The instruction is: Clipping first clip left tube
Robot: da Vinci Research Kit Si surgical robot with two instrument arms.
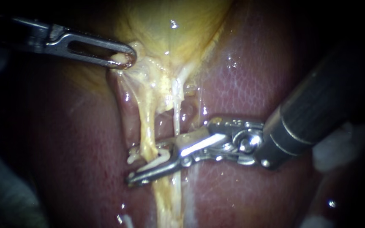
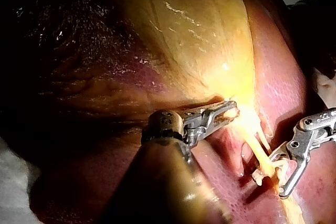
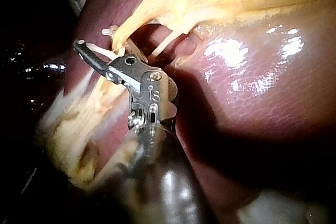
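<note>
The left tube, a yellowish strand, hangs from the gallbladder across the liver. My right instrument comes in from the right, its jaws astride this tube low down and still open, holding an open white clip with its legs on either side of the tube. The clip's ends stick out past the tube. A thinner pale right tube runs beside it, outside the jaws. My left instrument has its slotted jaws shut on gallbladder tissue at the neck, holding it up. The left wrist view shows that grip and the clip.
Dark red liver surface lies on both sides of the tubes. Yellow fatty tissue trails below the jaws. White gauze shows behind the right instrument's shaft at the right edge.
</note>
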